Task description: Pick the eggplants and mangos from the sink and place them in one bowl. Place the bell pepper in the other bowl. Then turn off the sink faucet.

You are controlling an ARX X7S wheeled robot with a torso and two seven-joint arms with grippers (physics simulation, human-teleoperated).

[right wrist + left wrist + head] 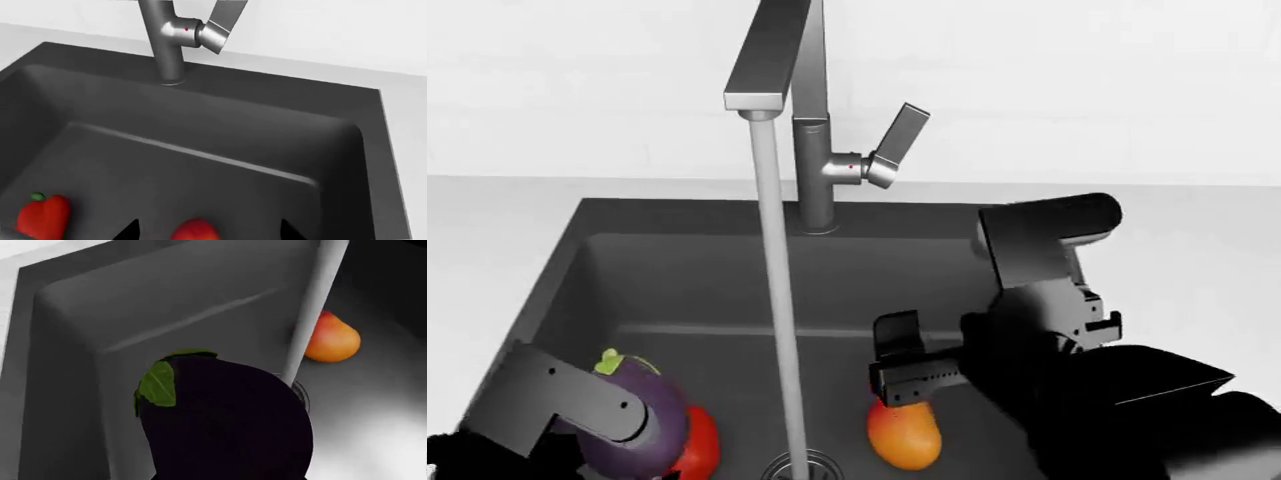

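Nothing has yet been placed in a bowl, as far as can be judged; no bowl is seen in any view. The eggplant [641,415] is held at the near left of the sink [627,270], apparently gripped by the left claw [587,420], whose fingers are hidden behind the fruit in the left wrist view, so a firm closure cannot be confirmed. The bell pepper [698,445] lies on the sink floor just beside and partly behind the eggplant. The mango [905,435] rests on the floor right of the drain [787,466], and the right claw [897,385] is hung open directly over it, its fingers spread to either side in the right wrist view.

Water is being run in a steady stream [777,300] from the faucet [807,120], and its lever [897,140] is seen slanted up to the right, so the tap is judged to be on.

All three placements and the closing of the faucet remain to be done.

No brand, label or writing can be read; only a small red dot is shown at the lever's base.
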